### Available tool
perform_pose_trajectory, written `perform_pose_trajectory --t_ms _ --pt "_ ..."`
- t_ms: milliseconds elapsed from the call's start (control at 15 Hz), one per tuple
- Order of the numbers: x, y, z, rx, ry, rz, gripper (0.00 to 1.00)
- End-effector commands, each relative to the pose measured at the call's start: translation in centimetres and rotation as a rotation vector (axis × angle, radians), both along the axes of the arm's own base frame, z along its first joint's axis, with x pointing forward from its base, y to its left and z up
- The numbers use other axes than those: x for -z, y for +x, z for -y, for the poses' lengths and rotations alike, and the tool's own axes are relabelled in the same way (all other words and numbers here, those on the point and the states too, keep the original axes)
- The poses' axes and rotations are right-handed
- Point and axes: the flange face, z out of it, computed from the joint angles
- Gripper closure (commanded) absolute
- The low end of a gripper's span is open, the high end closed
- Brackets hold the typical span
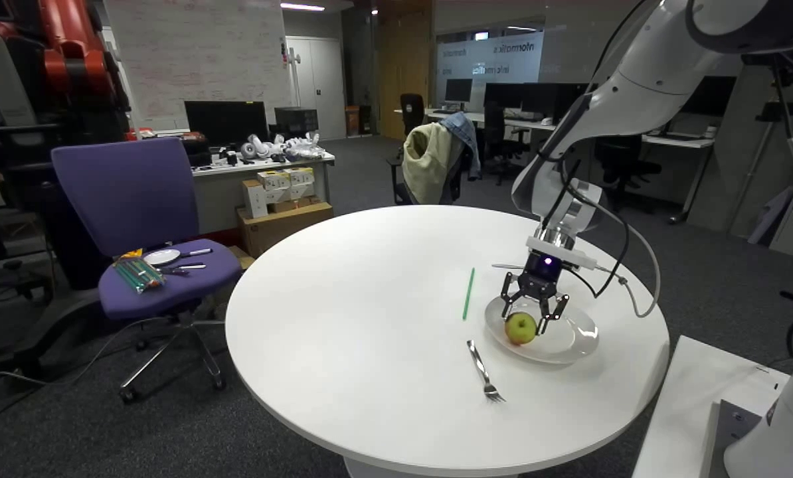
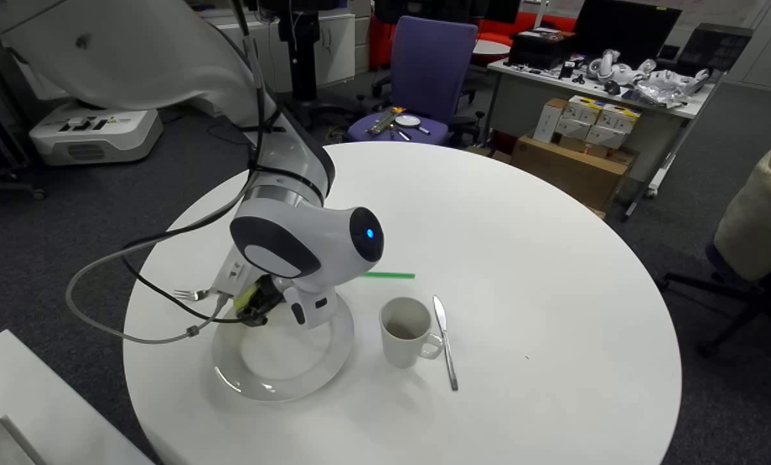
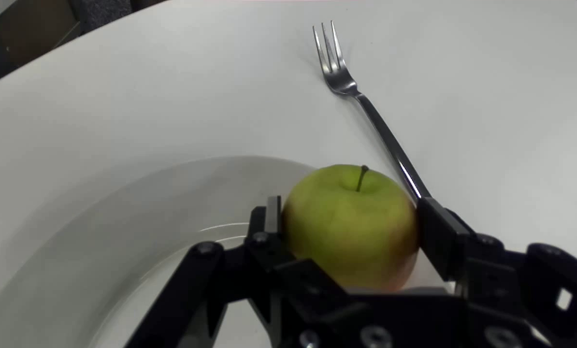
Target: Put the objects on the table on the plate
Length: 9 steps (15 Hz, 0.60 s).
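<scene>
The yellow-green apple with a reddish side [image 3: 351, 232] is pinched between both pads of my gripper [image 1: 523, 321], which is shut on it. Apple and gripper are over the near-fork side of the white plate [image 2: 281, 382]; whether the apple touches the plate I cannot tell. A silver fork [image 3: 385, 130] lies on the white table [image 1: 343, 318] just outside the plate. In both exterior views a green stick [image 1: 468, 294] lies flat beyond the plate. A white mug [image 2: 397, 339] and a silver knife [image 2: 448, 349] stand and lie close together beside the plate in an exterior view.
The round table's edge curves close past the plate. A white side surface [image 1: 708, 378] adjoins it near the arm's base. Cables [image 2: 121, 332] loop from the wrist over the table. A purple chair [image 1: 131, 199] holding several small items stands beyond the table.
</scene>
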Motion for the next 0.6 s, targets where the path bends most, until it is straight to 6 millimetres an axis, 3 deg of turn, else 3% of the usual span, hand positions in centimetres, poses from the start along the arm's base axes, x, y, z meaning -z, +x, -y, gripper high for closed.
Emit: perform_pose_trajectory --t_ms 0,533 --pt "-0.1 0.3 1.7 0.034 0.128 0.035 0.52" --pt "-1.8 -1.1 4.8 0.112 0.249 0.059 0.52"
